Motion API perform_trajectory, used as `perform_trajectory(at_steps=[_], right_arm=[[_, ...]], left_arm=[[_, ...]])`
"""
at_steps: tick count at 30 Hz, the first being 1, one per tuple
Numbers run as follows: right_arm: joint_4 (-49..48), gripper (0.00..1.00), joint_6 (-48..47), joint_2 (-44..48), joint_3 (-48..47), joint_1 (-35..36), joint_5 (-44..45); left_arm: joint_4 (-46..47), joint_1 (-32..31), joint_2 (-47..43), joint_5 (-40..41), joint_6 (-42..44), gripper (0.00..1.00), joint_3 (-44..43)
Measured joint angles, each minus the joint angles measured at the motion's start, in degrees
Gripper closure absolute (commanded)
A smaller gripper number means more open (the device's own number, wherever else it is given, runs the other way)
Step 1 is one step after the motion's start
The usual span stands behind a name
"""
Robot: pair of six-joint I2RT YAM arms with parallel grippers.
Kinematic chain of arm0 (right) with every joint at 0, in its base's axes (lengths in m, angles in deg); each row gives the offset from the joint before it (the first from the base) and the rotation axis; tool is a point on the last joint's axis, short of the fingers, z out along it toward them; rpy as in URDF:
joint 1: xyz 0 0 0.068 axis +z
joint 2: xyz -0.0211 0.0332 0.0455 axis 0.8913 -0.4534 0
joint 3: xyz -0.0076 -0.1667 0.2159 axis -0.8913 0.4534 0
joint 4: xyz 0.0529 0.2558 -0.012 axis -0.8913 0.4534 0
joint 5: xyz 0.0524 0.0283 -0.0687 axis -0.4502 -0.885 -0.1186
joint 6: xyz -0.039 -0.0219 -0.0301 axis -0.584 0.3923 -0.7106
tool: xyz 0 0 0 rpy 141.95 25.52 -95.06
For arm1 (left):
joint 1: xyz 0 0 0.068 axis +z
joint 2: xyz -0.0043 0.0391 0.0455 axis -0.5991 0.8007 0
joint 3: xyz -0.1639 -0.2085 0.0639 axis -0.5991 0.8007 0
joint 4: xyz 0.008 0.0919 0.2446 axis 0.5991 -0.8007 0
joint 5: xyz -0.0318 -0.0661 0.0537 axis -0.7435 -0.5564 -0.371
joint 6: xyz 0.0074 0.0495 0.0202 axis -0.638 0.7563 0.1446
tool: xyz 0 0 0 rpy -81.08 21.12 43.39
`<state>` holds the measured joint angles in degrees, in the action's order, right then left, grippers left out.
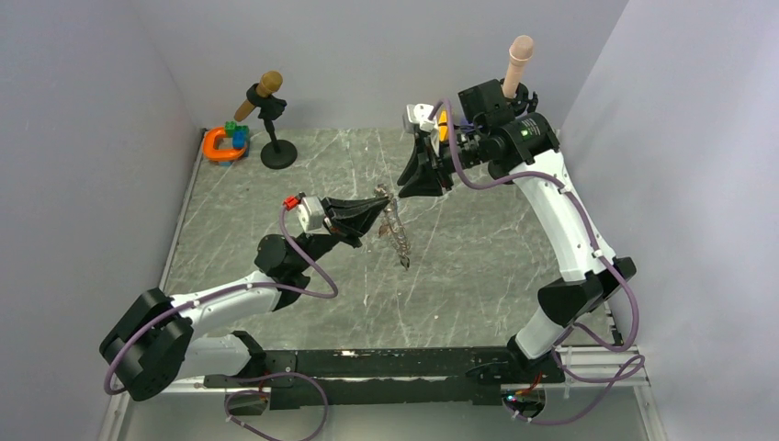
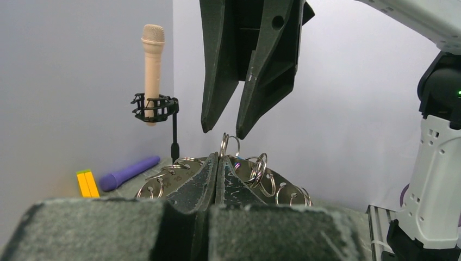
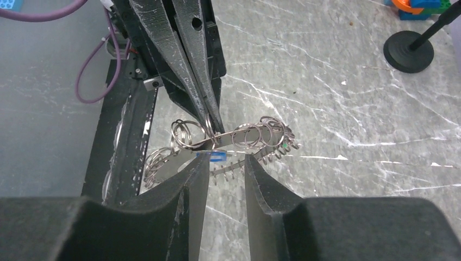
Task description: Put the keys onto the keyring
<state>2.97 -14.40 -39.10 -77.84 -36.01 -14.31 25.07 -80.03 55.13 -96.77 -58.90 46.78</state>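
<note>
The keyring (image 1: 396,235) is a thin grey metal band fringed with small loops, held in the air above the table. My left gripper (image 1: 375,212) is shut on its upper edge. In the left wrist view the pads (image 2: 202,182) pinch the keyring (image 2: 284,188), with loops on both sides. My right gripper (image 1: 424,180) is open. In the right wrist view it (image 3: 225,159) sits just in front of the keyring (image 3: 255,134), its jaws either side of a blue key head (image 3: 218,156). A green key head (image 3: 285,145) shows at the ring's right end. Other keys are visible in the left wrist view.
A microphone on a black stand (image 1: 273,138) and an orange C-shaped toy (image 1: 220,144) with bricks stand at the back left. A purple stick (image 2: 128,172) and a yellow block (image 2: 87,183) lie by the far wall. Grey walls enclose the marble table (image 1: 478,248).
</note>
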Motion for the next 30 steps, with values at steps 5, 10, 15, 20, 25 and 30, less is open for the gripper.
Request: perform_trajectory(at_steps=[5,10,15,20,25,30], right_arm=[[-0.1,0.65,0.5,0.4,0.2,0.0,-0.2],[-0.9,0.67,1.7,1.4,2.6,0.1,-0.3],[-2.4,0.7,4.1,1.4,3.5,0.1,-0.1],[-3.9,0.79,5.6,1.4,3.5,0.2,0.0],[-4.5,0.85,6.4,1.4,3.7,0.3,0.0],[-4.7,0.92,6.7,1.4,5.2,0.6,0.1]], left_arm=[[-1.4,0.0,-0.8,0.8,1.2,1.0,0.0],[-2.1,0.0,-0.9,1.1,1.4,1.0,0.0],[-2.1,0.0,-0.9,1.0,1.3,1.0,0.0],[-2.1,0.0,-0.9,1.0,1.3,1.0,0.0],[-1.9,0.0,-0.8,1.0,1.3,1.0,0.0],[-1.7,0.0,-0.7,1.0,1.3,1.0,0.0]])
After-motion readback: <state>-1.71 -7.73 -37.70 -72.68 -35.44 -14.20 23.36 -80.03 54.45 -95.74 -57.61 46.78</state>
